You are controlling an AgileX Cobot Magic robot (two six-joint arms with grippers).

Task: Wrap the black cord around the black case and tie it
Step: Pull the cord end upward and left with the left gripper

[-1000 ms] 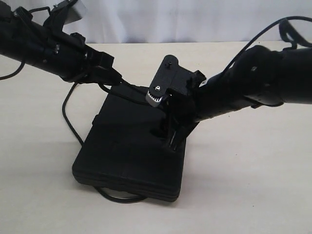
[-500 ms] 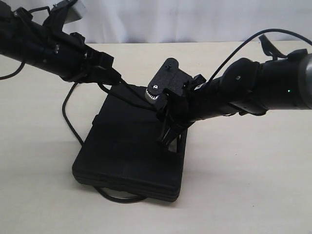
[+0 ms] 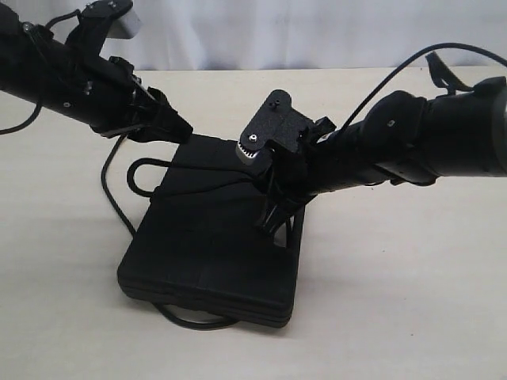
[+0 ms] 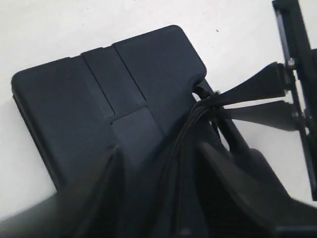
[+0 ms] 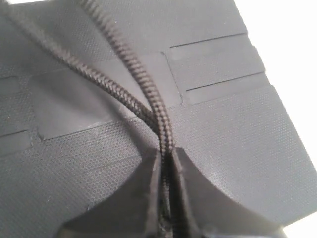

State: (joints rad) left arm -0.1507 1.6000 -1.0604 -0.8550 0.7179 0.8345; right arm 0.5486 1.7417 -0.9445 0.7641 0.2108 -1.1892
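R gripper (image 5: 166, 166) was clamped on two black cord (image 5: 143, 84) strands over black case (image 3: 206, 237), frame centre. L gripper (image 3: 176, 127), upper left, was seen w/ jaws apart, empty. Risk: slack loop at left could be dragged off case if pulled unevenly.

Item 1: black case (image 3: 210, 245), flat on beige table (image 3: 396, 301). Item 2: black cord (image 3: 130, 176), strands lay across case top, loop stuck out past L edge, 2nd loop showed under front edge. L gripper (image 3: 173, 127) sat near rear L corner. R gripper (image 3: 273, 215) pointed tip-down at case top w/ strands ending at tip.
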